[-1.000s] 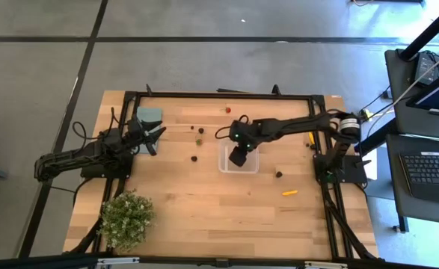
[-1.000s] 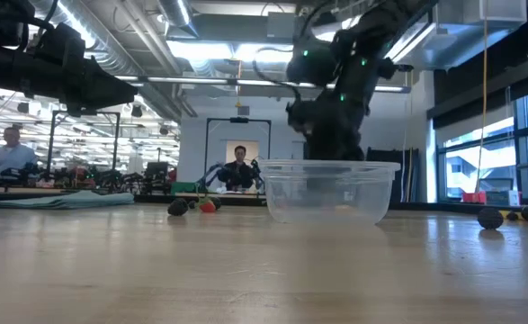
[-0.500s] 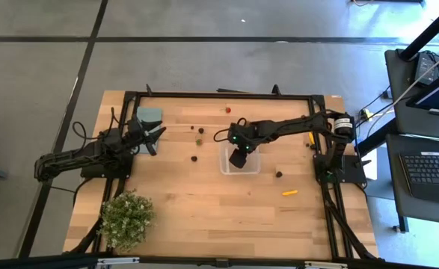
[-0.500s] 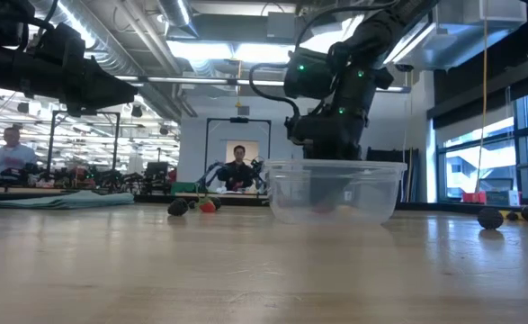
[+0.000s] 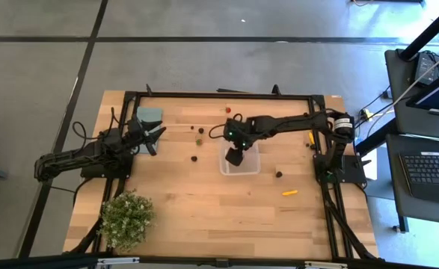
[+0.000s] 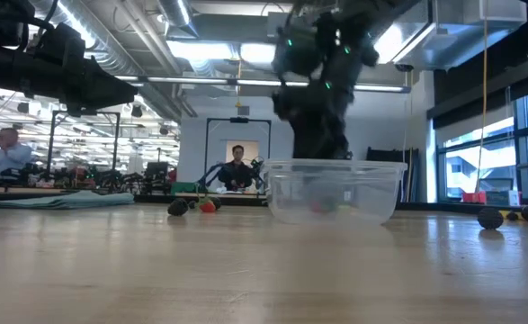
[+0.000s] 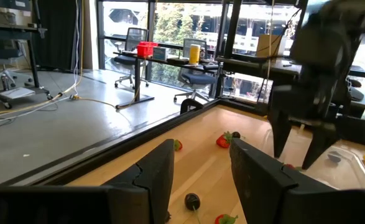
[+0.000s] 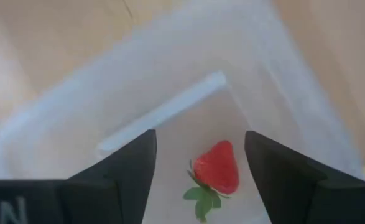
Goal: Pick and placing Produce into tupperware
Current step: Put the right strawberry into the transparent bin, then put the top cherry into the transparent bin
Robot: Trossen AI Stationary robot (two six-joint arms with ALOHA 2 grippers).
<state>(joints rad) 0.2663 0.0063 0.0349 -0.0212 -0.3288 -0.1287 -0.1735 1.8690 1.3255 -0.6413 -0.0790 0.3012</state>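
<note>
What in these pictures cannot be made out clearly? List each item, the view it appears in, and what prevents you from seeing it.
- High view: the tupperware floor is partly covered by the right gripper; the strawberry inside shows clearly only in the right wrist view.
- Low view: the right gripper is motion-blurred.
- High view: loose produce, like the dark piece, is too small to identify.
- Left wrist view: the left gripper fingers are cut off by the picture's bottom edge.

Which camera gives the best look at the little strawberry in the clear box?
The right wrist view: the strawberry lies in plain sight on the floor of the tupperware, between the open right gripper fingers. The low view shows only a red smudge through the wall. In the high view the arm hides it.
</note>
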